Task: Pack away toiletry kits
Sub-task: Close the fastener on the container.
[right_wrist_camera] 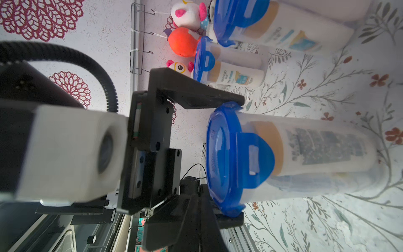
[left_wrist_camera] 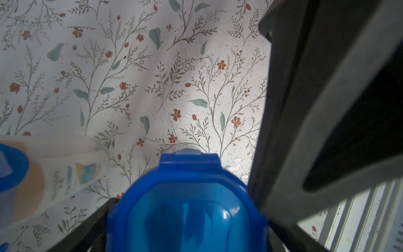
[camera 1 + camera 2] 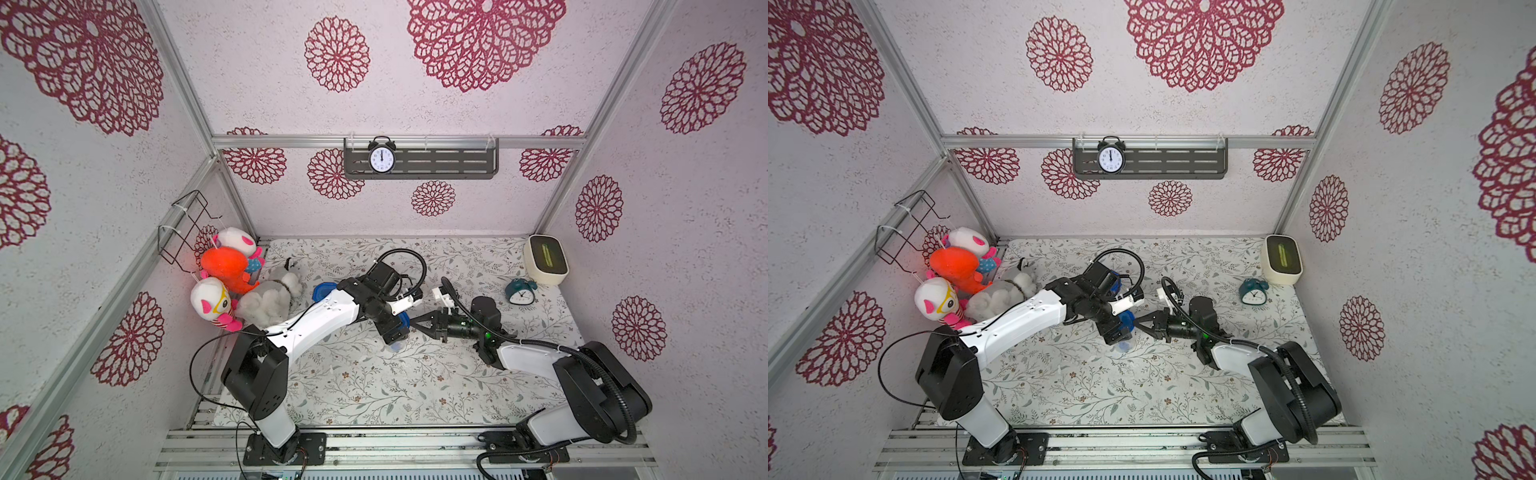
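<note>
Where the two arms meet over the middle of the floral bench, a clear plastic cup stands upright with its blue lid on, and both tools are at that lid. The left tool hangs over it from above. In the right wrist view its jaws are spread wide, with one black finger touching the lid's rim on one side and the other finger touching the opposite side, so the lid sits clasped between them. The left wrist view agrees: the lid fills the space between the two fingers.

The right tool lies low and level, reaching in from the robot's right. Its jaws are pressed together, and in both top views its tip is right at the edge of the lid. Whether anything is pinched between them cannot be told.

Inside the cup a white bottle with an orange cap stands against the wall. One lid tab is folded down over the side facing the right wrist camera.

A second lidded cup and a third lidded cup stand farther off toward the plush toys, each holding a similar bottle. A teal alarm clock sits well apart on the robot's right.
</note>
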